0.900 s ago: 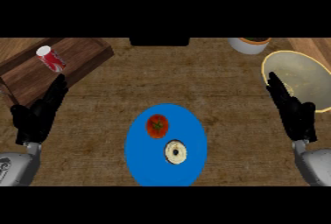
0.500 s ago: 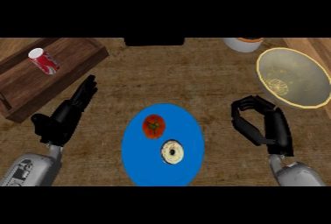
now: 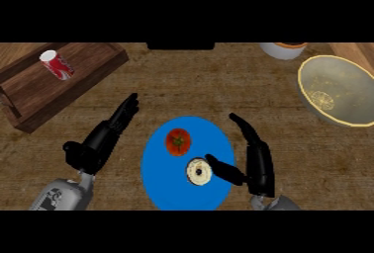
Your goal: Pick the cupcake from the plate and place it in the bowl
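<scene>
A blue plate lies in the middle of the wooden counter. On it sit a pale round cupcake and, just behind it, a red tomato-like item. My right hand stands at the plate's right edge, open, with its fingers straight. Its thumb stretches left to the cupcake's right side. My left hand rests open to the left of the plate, apart from it. The yellow-rimmed bowl stands at the far right, with a yellow pattern inside.
A wooden board at the upper left carries a red can. A white cup stands at the back, left of the bowl. A dark object sits at the back edge.
My right hand has uncurled and moved left, from beside the plate to the cupcake's right side. The left hand has shifted slightly toward the plate.
</scene>
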`<state>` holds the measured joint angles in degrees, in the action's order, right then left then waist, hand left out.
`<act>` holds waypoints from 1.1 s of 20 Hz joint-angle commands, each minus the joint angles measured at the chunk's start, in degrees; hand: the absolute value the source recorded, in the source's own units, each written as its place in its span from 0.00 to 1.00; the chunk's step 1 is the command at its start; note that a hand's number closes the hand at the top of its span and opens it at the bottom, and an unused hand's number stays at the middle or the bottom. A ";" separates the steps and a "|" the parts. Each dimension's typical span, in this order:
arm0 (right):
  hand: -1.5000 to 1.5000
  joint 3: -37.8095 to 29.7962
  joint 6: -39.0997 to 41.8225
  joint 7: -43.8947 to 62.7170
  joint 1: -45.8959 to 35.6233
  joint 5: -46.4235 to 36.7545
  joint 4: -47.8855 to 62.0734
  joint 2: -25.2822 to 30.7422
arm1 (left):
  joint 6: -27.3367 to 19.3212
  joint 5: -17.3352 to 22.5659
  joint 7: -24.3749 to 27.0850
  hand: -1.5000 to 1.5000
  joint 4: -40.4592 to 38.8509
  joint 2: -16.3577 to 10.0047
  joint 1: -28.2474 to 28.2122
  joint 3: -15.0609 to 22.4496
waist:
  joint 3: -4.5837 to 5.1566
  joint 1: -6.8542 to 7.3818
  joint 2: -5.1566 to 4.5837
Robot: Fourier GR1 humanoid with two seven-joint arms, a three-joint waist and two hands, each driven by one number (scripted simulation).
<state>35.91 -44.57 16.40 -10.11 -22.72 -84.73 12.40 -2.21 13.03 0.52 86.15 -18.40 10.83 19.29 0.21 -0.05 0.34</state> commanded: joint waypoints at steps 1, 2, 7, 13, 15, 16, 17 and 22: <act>0.00 3.59 5.90 14.33 -3.77 -10.75 0.39 2.52 | 0.61 0.32 -1.00 0.50 3.37 -0.89 -2.18 0.03 | 0.06 0.39 0.25; 0.00 1.47 11.47 17.97 -7.84 -9.82 0.10 4.78 | 0.36 -0.10 -0.70 0.50 2.81 -0.86 -2.48 0.15 | 0.10 0.59 0.21; 0.00 7.44 30.56 33.19 -11.34 -9.77 0.47 5.66 | -0.33 -0.50 -2.81 0.50 2.26 0.49 -0.07 0.87 | 0.24 0.49 0.31; 0.00 6.38 51.13 52.86 -19.82 3.29 -5.74 -0.27 | 0.79 -0.94 0.00 0.50 0.15 0.64 -0.62 0.66 | 0.14 0.62 -0.14; 0.00 4.82 54.40 58.83 -22.08 6.88 -5.70 -3.09 | 0.02 -1.58 -0.94 0.50 0.66 0.98 -0.08 0.68 | -0.01 0.43 -0.17; 0.00 3.13 55.97 60.69 -23.15 8.82 -6.18 -3.01 | -0.70 -1.77 -2.41 0.50 1.64 2.08 0.73 1.36 | -0.06 0.18 -0.10; 0.00 4.30 55.87 64.58 -24.57 8.77 -6.73 -6.18 | 0.75 -0.33 -0.97 0.50 2.03 0.30 -0.93 -0.49 | -0.02 0.67 0.02; 0.00 3.27 56.25 68.64 -27.57 11.92 -2.70 -8.41 | -0.10 -1.29 -2.43 0.50 2.66 1.97 -1.11 0.74 | -0.09 0.36 -0.05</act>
<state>38.96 6.51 68.72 -33.96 -12.69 -88.76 8.15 -2.20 11.50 -0.51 88.29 -17.12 9.30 20.05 0.17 0.44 0.30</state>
